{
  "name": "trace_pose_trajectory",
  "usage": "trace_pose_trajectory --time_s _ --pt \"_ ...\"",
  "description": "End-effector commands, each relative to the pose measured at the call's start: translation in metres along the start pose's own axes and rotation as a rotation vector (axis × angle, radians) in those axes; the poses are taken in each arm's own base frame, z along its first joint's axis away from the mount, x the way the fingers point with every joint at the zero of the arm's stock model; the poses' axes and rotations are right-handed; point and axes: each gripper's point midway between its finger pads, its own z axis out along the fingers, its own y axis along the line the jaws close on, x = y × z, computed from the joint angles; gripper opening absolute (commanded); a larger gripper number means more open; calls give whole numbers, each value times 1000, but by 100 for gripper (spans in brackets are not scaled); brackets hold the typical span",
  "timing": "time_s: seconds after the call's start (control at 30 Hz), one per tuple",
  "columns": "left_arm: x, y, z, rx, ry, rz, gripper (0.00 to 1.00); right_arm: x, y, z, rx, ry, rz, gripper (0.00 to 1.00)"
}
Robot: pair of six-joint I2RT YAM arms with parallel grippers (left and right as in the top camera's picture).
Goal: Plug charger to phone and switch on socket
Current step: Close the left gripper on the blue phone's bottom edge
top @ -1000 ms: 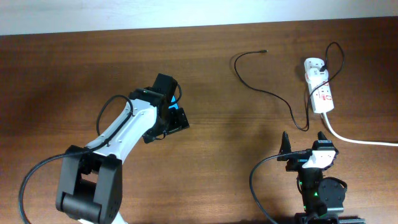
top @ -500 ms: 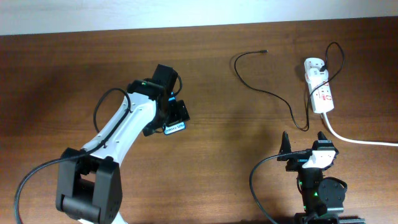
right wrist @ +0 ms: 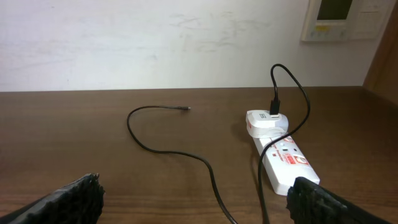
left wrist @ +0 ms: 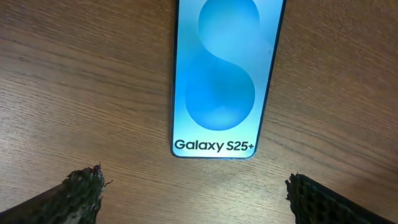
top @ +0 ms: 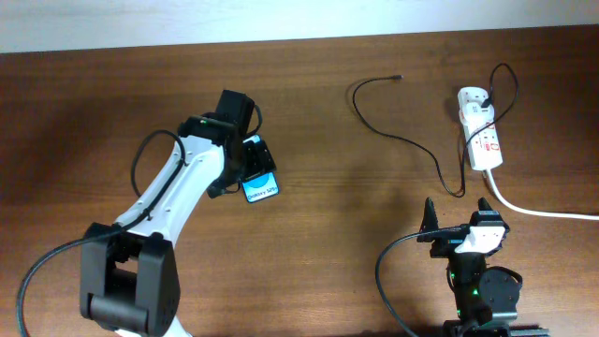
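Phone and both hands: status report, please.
Left hand open over phone, not gripping. Right hand open, empty. Phone flat on table, screen up; charger tip loose, apart from it. Nothing between them.

Glossy phone (left wrist: 227, 74) on grained wooden table (left wrist: 74, 93)

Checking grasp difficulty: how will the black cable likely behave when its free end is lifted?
Probably floppy: the cable lies in loose curves, so it should sag. Likely light, being thin. Its far end is plugged at the power strip, so pulling may tug that.
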Motion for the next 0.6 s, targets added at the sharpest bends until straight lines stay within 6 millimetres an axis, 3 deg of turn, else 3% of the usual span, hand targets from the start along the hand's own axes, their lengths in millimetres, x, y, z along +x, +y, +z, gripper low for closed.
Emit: trace_pose_trajectory --time_s 0.0,0.57 --pt "-5 0 -2 -6 -17 -7 99 4 0 0 -3 6 -6 98" --pt "-10 -2 -2 -1 -35 -7 99 4 0 0 -3 6 -6 98"
